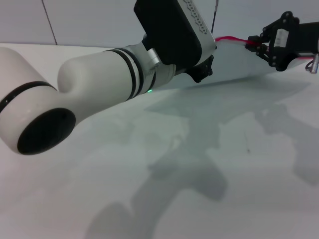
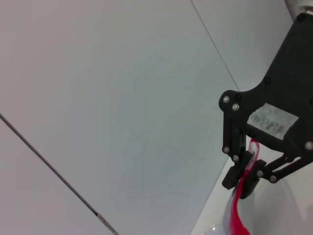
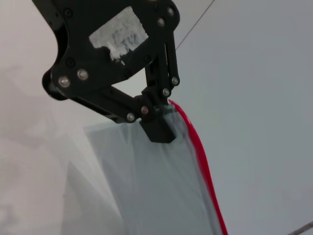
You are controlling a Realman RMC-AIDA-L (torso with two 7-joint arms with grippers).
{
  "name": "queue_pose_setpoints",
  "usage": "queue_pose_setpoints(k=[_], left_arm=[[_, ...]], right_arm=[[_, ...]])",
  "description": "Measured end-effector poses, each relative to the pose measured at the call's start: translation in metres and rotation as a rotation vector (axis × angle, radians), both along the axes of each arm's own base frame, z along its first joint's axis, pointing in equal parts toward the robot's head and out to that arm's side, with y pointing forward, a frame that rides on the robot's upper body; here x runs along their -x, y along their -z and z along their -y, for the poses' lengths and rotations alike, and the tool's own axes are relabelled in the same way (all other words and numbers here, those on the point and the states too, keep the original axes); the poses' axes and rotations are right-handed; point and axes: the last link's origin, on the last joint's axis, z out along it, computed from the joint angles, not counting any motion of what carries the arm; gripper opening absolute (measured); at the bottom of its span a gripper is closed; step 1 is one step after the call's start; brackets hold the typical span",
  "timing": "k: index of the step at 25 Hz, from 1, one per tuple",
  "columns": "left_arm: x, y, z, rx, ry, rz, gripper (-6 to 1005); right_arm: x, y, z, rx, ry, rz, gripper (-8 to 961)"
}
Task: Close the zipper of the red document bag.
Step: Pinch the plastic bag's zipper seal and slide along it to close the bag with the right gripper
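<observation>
I see one red document bag [image 1: 239, 62], pale translucent, held up off white table [image 1: 199, 189], hanging between two grippers. Zipper [image 1: 230, 39] runs as bright red strip along top edge. Left gripper [image 3: 159, 120] clamps one corner; right gripper [image 2: 247, 174] pinches zipper at other end. Pale wall [image 1: 89, 20] behind.

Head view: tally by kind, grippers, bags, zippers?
Grippers: 2, left gripper, right gripper
Bags: 1, red document bag, held up between them
Zippers: 1, zipper
Total: 4
</observation>
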Motion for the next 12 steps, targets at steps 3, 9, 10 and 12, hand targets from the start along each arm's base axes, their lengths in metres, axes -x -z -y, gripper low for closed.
queue_pose_setpoints(k=[3,9,10,12], left_arm=[[-0.0001,-0.0001,0.0,-0.001,0.001,0.001,79],[-0.0002,-0.0004,0.0,-0.002,0.002,0.003,80],[-0.0005,-0.0008,0.0003,-0.003,0.003,0.005,80],[-0.0014,-0.0021,0.0014,-0.006,0.009,0.007,81]], right_arm=[[-0.0004,-0.0011,-0.0004,-0.006,0.001,-0.002,83],[-0.0022,-0.0015,-0.0031,-0.028,0.008,0.0,81],[-0.0023,-0.0016,-0.0033,-0.03,0.008,0.0,81],[-0.0025,-0.0017,-0.0035,-0.032,0.009,0.0,81]])
